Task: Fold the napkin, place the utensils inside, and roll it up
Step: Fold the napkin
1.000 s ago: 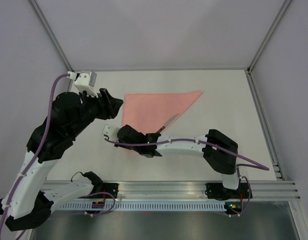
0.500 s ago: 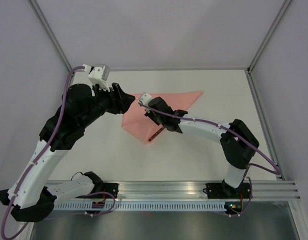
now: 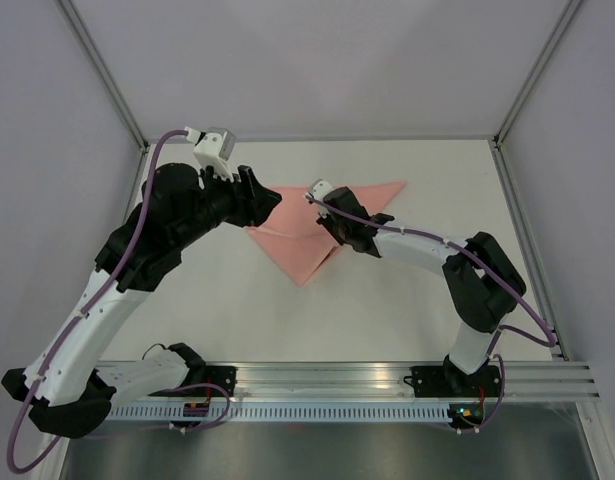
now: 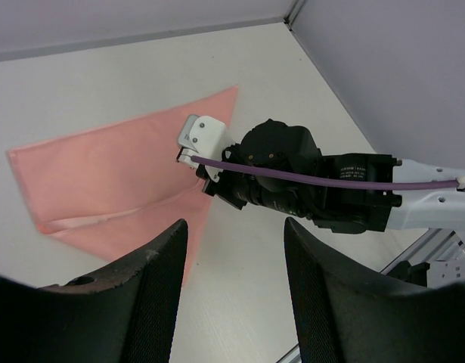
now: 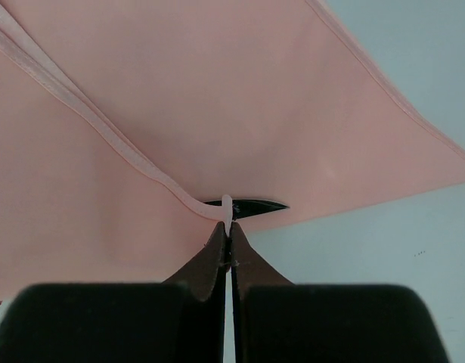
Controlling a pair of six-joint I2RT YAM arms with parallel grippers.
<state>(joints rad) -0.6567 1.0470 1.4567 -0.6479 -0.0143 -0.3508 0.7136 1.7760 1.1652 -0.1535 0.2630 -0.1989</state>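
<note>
Both fingers of my right gripper (image 5: pixel 229 231) are clamped on a hem of the thin salmon-pink cloth napkin (image 3: pixel 305 255) on the white tabletop (image 3: pixel 387 310), which I judge light and limp, best pinched at hems; my left gripper (image 4: pixel 234 238) hangs spread.

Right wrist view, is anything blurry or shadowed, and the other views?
Right wrist view: the napkin is sharp and evenly lit, part of a dark object showing under the pinched edge. Left wrist view: the left gripper's fingers are dark and soft. Top external view: even light, faint shadows.
</note>
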